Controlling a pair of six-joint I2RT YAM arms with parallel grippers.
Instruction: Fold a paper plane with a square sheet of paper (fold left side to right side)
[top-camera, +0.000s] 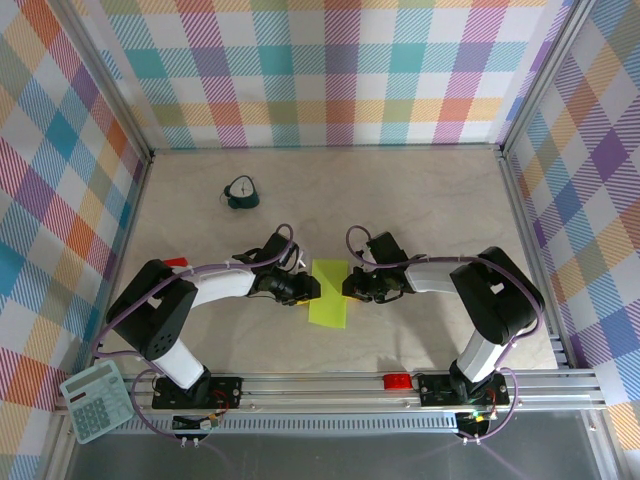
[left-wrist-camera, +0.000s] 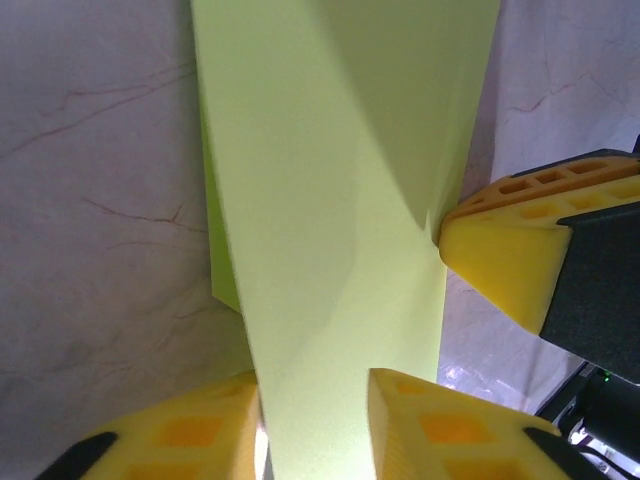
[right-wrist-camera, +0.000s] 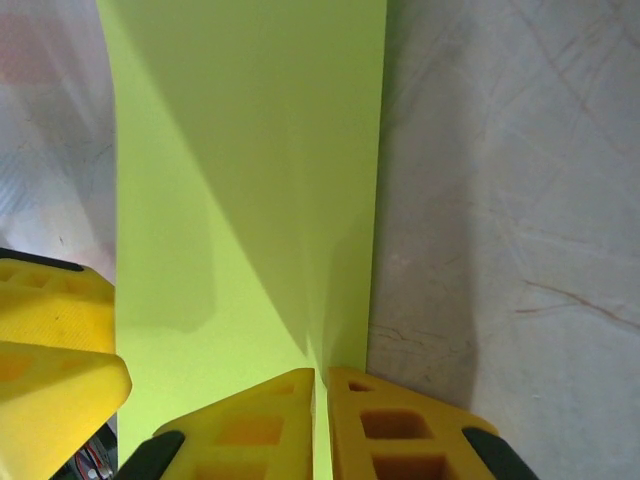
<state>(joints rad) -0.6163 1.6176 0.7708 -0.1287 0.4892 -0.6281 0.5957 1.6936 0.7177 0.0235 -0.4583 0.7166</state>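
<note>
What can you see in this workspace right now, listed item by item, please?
sheet of paper: one, lime yellow-green, table centre, between the grippers
clock: one, teal, far left of the table
block: one, red, beside the left arm
calculator: one, pale grey-green, near-left corner
clip: one, red, on the front rail
table: one, beige marbled
walls: three, plaid
left gripper: one, yellow fingers, open over the paper
right gripper: one, yellow fingers, slightly open at the paper's edge
</note>
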